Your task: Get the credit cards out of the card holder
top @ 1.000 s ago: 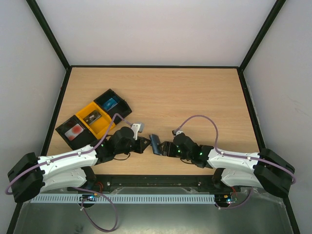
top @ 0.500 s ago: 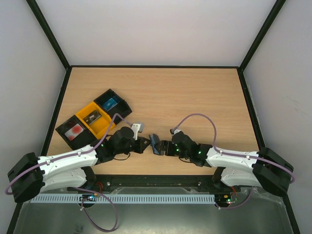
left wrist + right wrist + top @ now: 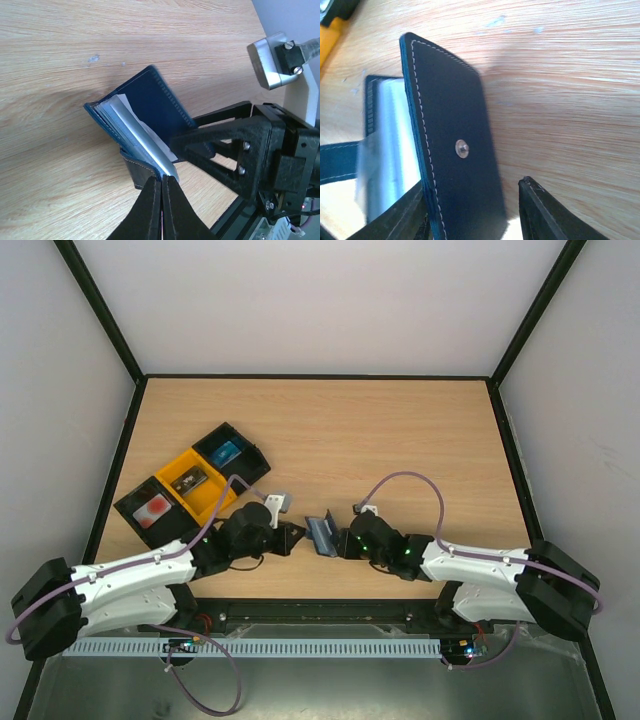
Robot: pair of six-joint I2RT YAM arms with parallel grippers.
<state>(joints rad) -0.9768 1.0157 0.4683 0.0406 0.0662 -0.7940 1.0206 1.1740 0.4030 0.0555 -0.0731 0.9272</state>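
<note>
Two hands share the half-open card holder at the near middle of the tabletop: left hand clamped on its lower edge, right hand open astride it from the opposite side; its credit cards, probably light, stiff and slick, offer only exposed edges for gripping.

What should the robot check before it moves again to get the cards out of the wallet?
1. The left gripper pinches the card holder by its edge: ok.
2. The card holder is open, the cards show their edges: ok.
3. The right gripper straddles one panel: ok.
4. Right jaws closed on a card: not ok, a gap shows.
5. Which card comes out first: cannot tell.
</note>
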